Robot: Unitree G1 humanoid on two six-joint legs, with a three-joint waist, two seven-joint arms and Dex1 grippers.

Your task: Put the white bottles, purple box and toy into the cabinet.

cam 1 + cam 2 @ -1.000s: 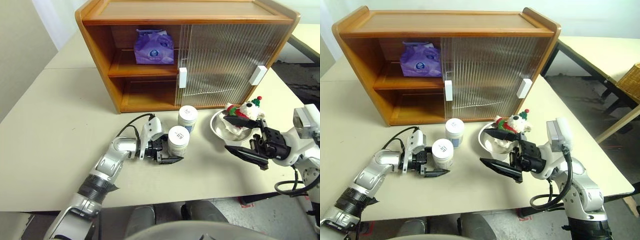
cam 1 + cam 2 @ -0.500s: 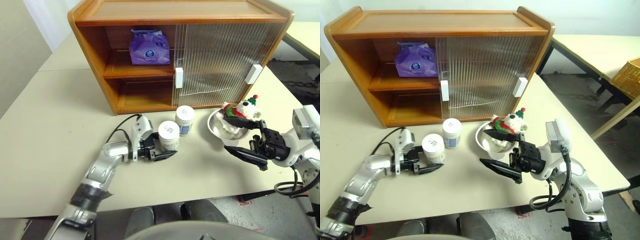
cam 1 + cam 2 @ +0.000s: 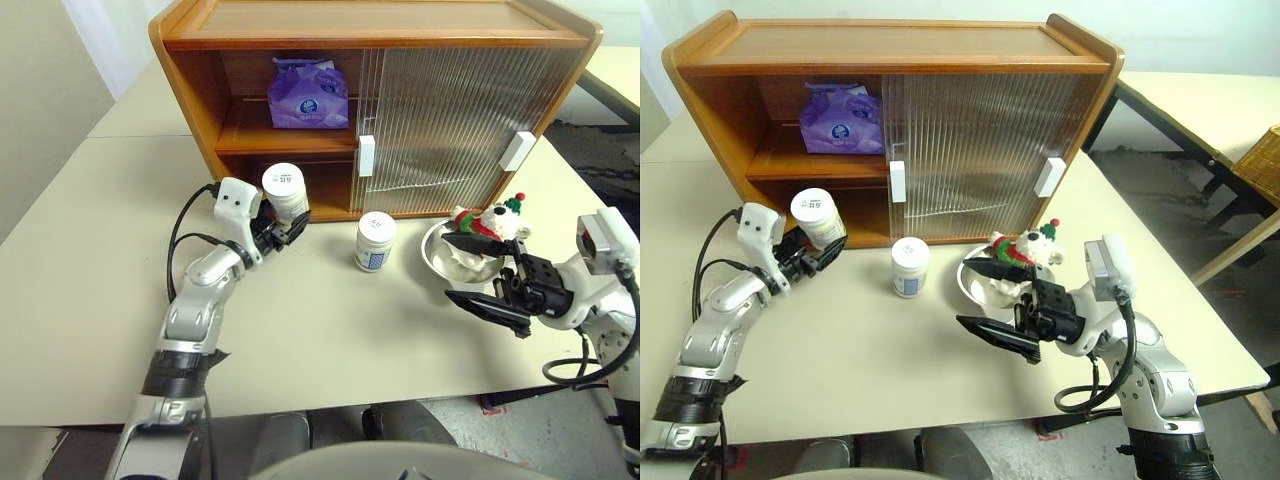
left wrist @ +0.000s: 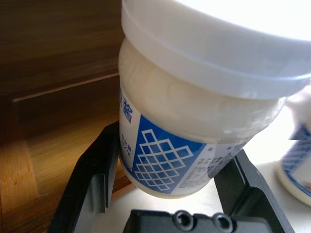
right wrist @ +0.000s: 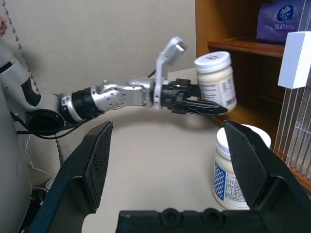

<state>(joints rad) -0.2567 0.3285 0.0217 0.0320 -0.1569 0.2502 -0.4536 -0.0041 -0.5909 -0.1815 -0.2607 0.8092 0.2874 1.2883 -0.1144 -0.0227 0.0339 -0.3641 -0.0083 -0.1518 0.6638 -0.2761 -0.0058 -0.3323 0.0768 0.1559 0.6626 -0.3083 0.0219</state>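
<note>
Gripping one of the white bottles (image 3: 285, 190) by its lower body, the left tool (image 3: 283, 226) holds it off the desk (image 3: 90, 260) in front of the open left half of the cabinet (image 3: 380, 30), about level with the lower shelf opening. In the left wrist view the two black fingers (image 4: 90, 170) press against either side of this jar: a squat, cream-white plastic body under a wide round white lid, with a label carrying a blue diamond-lattice panel and small blue print. It leans a little in the grasp.

A second white bottle (image 3: 375, 241) of the same kind stands upright on the desk in front of the cabinet, near the white handle (image 3: 365, 155) of the ribbed sliding door, between the two arms.

On the upper shelf sits the purple box (image 3: 308, 93), a soft lilac pack with a round blue logo on its front and a crumpled top.

To the right, the toy (image 3: 490, 219), a white plush bear with a red-and-green hat and scarf, lies in a round steel bowl (image 3: 440, 262) on the desk just before the closed right door.

Right tool (image 3: 478, 273) hovers beside the bowl with its fingers spread wide, holding nothing, one tip close to the toy.
</note>
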